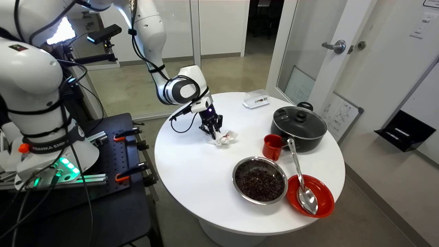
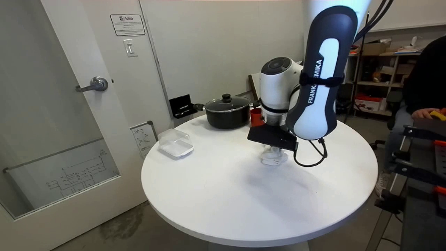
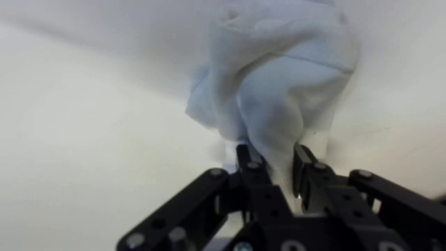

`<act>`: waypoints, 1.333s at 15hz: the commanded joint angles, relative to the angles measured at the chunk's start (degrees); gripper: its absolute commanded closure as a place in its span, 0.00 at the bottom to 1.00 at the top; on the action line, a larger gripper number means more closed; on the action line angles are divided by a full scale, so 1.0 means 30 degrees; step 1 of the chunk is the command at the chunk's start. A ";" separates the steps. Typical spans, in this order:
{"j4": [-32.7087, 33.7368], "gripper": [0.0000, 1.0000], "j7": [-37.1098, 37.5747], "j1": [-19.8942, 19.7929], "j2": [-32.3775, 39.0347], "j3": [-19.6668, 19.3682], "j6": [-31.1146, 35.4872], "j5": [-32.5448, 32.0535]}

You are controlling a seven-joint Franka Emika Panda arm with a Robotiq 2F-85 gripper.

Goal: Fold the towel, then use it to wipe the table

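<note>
The towel point(image 1: 227, 138) is a crumpled white cloth with reddish marks, bunched on the white round table point(image 1: 192, 168). My gripper point(image 3: 271, 150) is shut on it: in the wrist view, gathered folds of the towel point(image 3: 275, 94) pass between the two black fingers and spread out beyond the tips. From an exterior view the gripper point(image 1: 214, 135) points down at the tabletop, with the cloth beside and under its tips. In an exterior view the arm hides the fingers, and only part of the towel point(image 2: 274, 157) shows below the wrist.
A black lidded pot point(image 1: 299, 128), a red mug point(image 1: 272, 146), a metal bowl point(image 1: 240, 192) of dark beans and a red plate point(image 1: 327, 202) with a metal spoon point(image 1: 307, 200) stand on the table. A transparent plastic container point(image 2: 176, 143) sits near its edge. A cable loop point(image 2: 310, 165) hangs by the wrist.
</note>
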 commanded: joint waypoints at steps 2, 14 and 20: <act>0.2506 0.95 -0.0820 0.1245 0.1579 0.0033 0.0628 0.1285; 0.1318 0.95 -0.7717 -0.4653 -0.2843 0.6839 -0.3638 0.0650; -0.0599 0.95 -0.9815 -0.5511 -0.3648 0.7714 -0.5868 -0.0713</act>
